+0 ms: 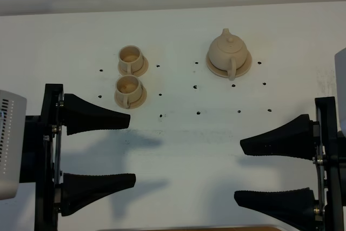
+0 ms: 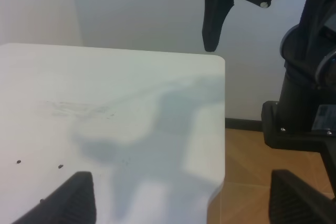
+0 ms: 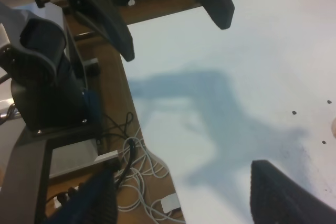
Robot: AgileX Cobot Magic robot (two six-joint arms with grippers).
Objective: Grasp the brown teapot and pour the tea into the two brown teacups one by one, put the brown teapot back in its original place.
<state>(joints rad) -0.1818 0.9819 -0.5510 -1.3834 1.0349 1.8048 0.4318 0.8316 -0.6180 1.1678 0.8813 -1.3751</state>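
The brown teapot (image 1: pixel 229 51) stands lid on, on its wide saucer (image 1: pixel 246 68), the original place, at the back right of the white table (image 1: pixel 178 155). Its handle points toward the front. The two brown teacups (image 1: pixel 131 59) (image 1: pixel 128 89) sit on small saucers at the back left, one behind the other. The tea is hidden. My left gripper (image 1: pixel 132 151) hangs open at the front left, well short of the cups. My right gripper (image 1: pixel 238 171) is open at the front right, far in front of the teapot. Both wrist views show open, empty grippers (image 2: pixel 181 187) (image 3: pixel 184 187).
Small black dots (image 1: pixel 198 113) mark the table between the cups and the teapot. The left wrist view shows the table's edge (image 2: pixel 223 129), wooden floor and the right arm's base (image 2: pixel 307 108). In the right wrist view, cables (image 3: pixel 142 182) lie on the floor beside the left arm's base (image 3: pixel 47 77).
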